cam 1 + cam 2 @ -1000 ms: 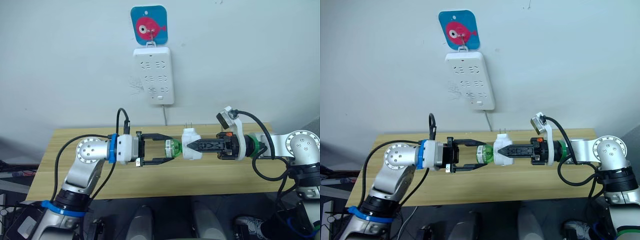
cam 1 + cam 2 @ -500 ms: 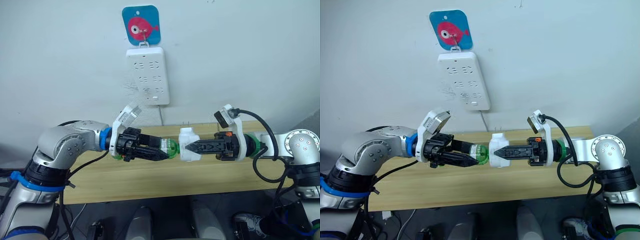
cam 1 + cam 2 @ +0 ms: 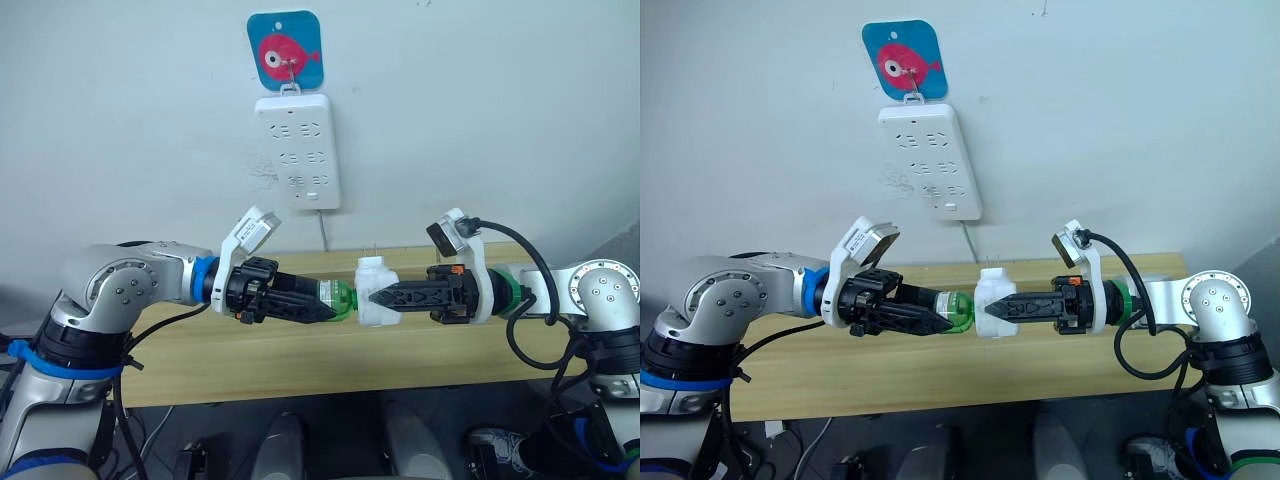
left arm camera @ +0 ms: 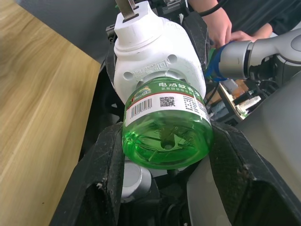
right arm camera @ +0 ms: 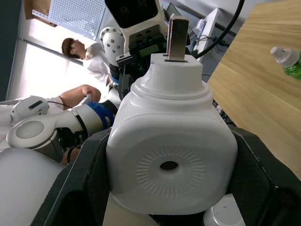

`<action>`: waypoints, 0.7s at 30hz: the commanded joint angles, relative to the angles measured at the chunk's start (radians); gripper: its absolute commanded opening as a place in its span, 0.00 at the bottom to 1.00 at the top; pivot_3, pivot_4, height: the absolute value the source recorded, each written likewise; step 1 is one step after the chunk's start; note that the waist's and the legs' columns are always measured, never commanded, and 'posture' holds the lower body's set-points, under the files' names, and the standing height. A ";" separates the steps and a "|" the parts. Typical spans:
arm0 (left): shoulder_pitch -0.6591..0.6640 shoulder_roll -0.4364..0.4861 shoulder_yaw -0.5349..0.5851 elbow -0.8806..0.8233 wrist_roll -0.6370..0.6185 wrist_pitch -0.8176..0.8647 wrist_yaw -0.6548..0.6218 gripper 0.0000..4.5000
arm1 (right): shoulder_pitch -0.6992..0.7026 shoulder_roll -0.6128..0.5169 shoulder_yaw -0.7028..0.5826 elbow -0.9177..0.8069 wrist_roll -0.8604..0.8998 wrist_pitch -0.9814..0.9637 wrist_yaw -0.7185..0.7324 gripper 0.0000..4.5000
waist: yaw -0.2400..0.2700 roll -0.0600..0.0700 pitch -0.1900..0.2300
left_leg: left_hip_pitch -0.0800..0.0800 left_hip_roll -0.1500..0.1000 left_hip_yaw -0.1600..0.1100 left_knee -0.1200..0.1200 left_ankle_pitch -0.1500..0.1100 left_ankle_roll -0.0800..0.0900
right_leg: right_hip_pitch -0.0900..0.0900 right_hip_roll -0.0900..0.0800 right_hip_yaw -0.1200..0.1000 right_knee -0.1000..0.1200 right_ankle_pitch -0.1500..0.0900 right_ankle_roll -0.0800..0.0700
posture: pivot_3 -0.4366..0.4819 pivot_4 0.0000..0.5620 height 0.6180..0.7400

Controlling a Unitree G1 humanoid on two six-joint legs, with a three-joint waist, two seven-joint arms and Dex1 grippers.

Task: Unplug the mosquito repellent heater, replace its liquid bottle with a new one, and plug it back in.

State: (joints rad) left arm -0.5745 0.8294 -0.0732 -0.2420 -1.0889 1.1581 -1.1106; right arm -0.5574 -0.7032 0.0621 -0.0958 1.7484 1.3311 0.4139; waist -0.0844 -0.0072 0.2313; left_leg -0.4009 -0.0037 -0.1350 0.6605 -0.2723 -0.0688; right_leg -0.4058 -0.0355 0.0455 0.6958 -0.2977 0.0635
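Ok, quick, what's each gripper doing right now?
Left gripper: closed on the green liquid bottle.
Right gripper: closed on the mosquito repellent heater.

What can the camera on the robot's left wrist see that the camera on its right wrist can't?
The left wrist view alone shows the clear green liquid bottle with its barcode label, screwed into the heater and held between the left gripper's black fingers. The right wrist view alone shows the round vent hole ringed by fine ridges, a second green bottle with a white cap standing on the wooden table, and a seated person in white. Both show the small white rounded plastic mosquito repellent heater with a metal prong sticking out.
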 commanded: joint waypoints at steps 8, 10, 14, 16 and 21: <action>0.116 0.015 0.029 -0.044 0.212 -0.255 -0.006 0.94 | 0.019 -0.032 -0.038 0.021 -0.009 0.010 -0.011 0.66 | 0.002 0.000 0.000 | 0.000 0.000 0.001 0.000 0.000 0.000 | 0.000 0.000 0.001 0.000 0.000 0.000 | 0.43 0.36 0.95; 0.144 0.031 0.023 -0.054 0.250 -0.302 -0.045 1.00 | 0.019 -0.031 -0.040 0.023 -0.012 0.012 -0.010 0.66 | 0.002 0.000 0.000 | 0.000 0.000 0.001 0.000 0.000 0.000 | 0.000 0.000 0.001 0.000 0.000 0.000 | 0.43 0.35 0.95; 0.230 0.060 0.007 -0.065 0.367 -0.470 -0.124 1.00 | 0.018 -0.031 -0.042 0.024 -0.015 0.014 -0.007 0.66 | 0.001 0.000 0.000 | 0.000 0.000 0.001 -0.001 0.000 0.000 | 0.000 0.000 0.001 0.000 0.000 0.000 | 0.43 0.35 0.95; 0.274 0.018 -0.001 -0.056 0.491 -0.681 -0.117 1.00 | 0.019 -0.031 -0.043 0.023 -0.016 0.014 -0.006 0.66 | 0.005 0.000 0.000 | 0.000 0.000 0.001 -0.001 0.000 0.000 | 0.000 0.000 0.001 0.000 0.000 0.000 | 0.43 0.35 0.95; 0.314 -0.159 0.004 0.005 0.692 -1.171 -0.074 1.00 | 0.021 -0.028 -0.042 0.020 -0.011 0.013 -0.010 0.66 | 0.026 0.000 0.000 | -0.001 -0.001 0.002 0.000 0.000 0.000 | 0.000 -0.001 0.001 -0.002 0.000 0.000 | 0.42 0.35 0.95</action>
State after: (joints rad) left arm -0.2685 0.6994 -0.0841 -0.2385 -0.4502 0.1717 -1.1886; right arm -0.5300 -0.7331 0.0519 -0.0501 1.7100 1.3425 0.3919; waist -0.0588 -0.0074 0.2315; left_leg -0.4019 -0.0043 -0.1333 0.6608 -0.2723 -0.0689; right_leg -0.4057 -0.0369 0.0468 0.6932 -0.2973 0.0632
